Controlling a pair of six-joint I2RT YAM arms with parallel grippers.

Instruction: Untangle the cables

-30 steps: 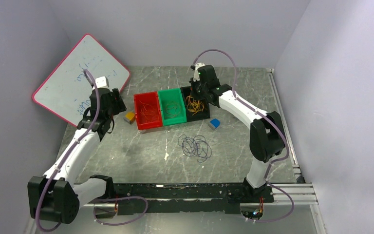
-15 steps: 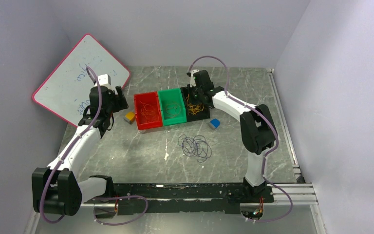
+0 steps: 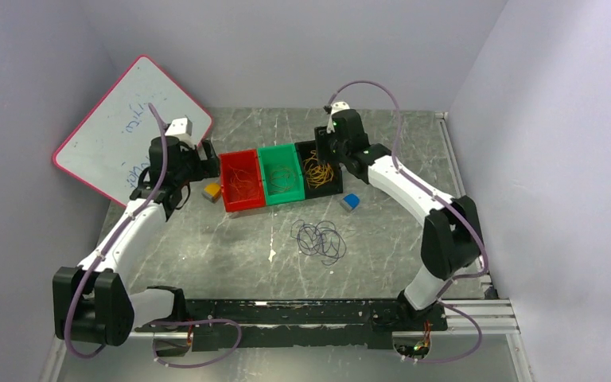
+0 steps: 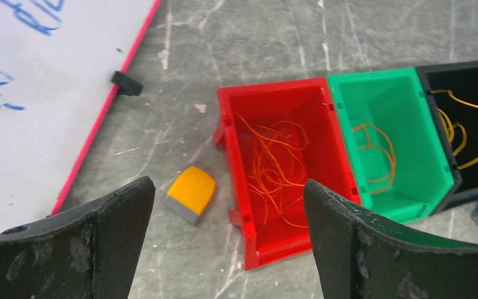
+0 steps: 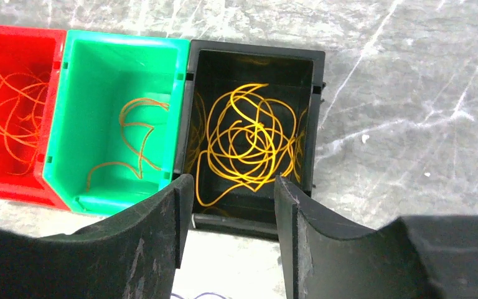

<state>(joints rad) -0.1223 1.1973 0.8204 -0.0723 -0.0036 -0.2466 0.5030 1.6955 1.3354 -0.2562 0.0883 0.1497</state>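
Cables [image 3: 318, 241] lie in the bins [image 3: 282, 200] and loose on the table.

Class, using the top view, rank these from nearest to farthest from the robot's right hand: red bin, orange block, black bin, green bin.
1. The black bin, right end of the row, directly beneath the right hand.
2. The green bin, middle of the row.
3. The red bin, left end of the row.
4. The orange block, just left of the red bin.
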